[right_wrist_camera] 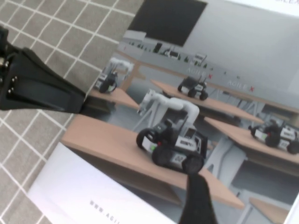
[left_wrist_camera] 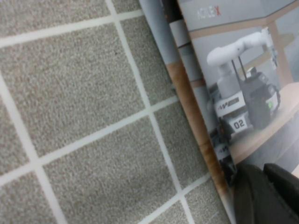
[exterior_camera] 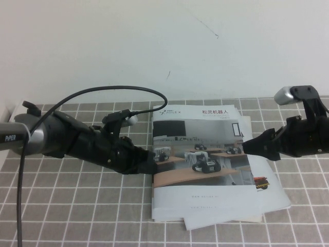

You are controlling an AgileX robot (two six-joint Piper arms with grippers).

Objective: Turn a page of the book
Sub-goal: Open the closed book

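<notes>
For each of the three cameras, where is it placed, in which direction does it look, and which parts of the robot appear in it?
High view: raised on the robot's side, looking down at the table; both arms show, left gripper and right gripper at opposite edges of the book.
Left wrist view: on the left arm, looking down at the book's edge; the gripper's tip shows.
Right wrist view: on the right arm, over the cover; its own fingertip and the left gripper show.
All three share the cover photo.

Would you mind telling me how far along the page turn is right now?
Done: both arms are at the book, the left pincer at its left edge and the right pincer at its right edge. In hand: nothing lifted; the page lies flat and closed. Left: lifting and turning it over.
</notes>
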